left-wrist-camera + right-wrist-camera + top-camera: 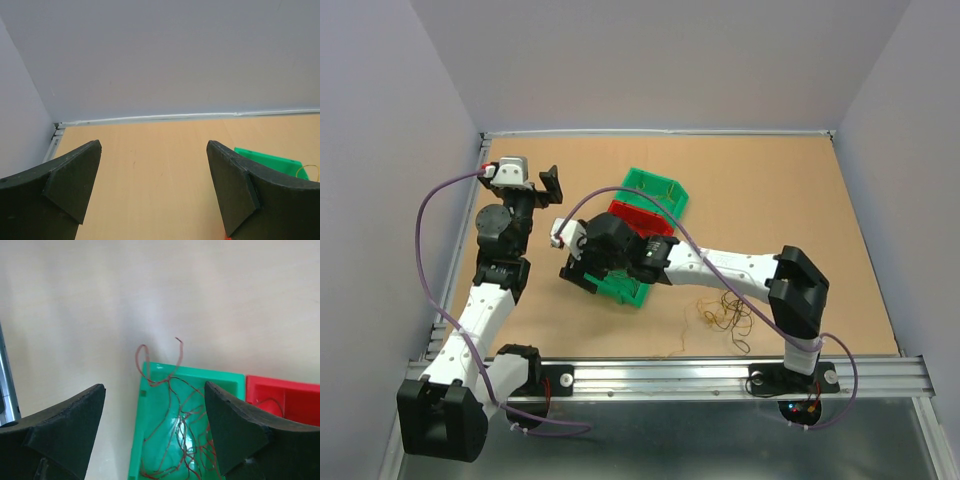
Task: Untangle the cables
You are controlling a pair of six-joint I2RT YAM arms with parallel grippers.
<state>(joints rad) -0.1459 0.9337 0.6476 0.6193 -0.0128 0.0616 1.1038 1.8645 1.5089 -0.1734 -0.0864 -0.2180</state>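
Observation:
A loose clump of thin brown and orange cables [724, 312] lies on the table near the right arm's base. More reddish-brown wires [182, 427] lie in a green bin [137, 440], and two ends curl over its far rim. My right gripper [155, 390] is open and empty, held above that bin; in the top view it [582, 278] is over the near green bin [623, 291]. My left gripper [154, 150] is open and empty over bare table at the far left, also seen in the top view [542, 192].
A red bin [638, 219] sits between the near green bin and a second green bin [658, 188], which holds a thin yellow wire [312, 170]. Walls close in the table at the back and both sides. A metal rail [670, 378] runs along the near edge.

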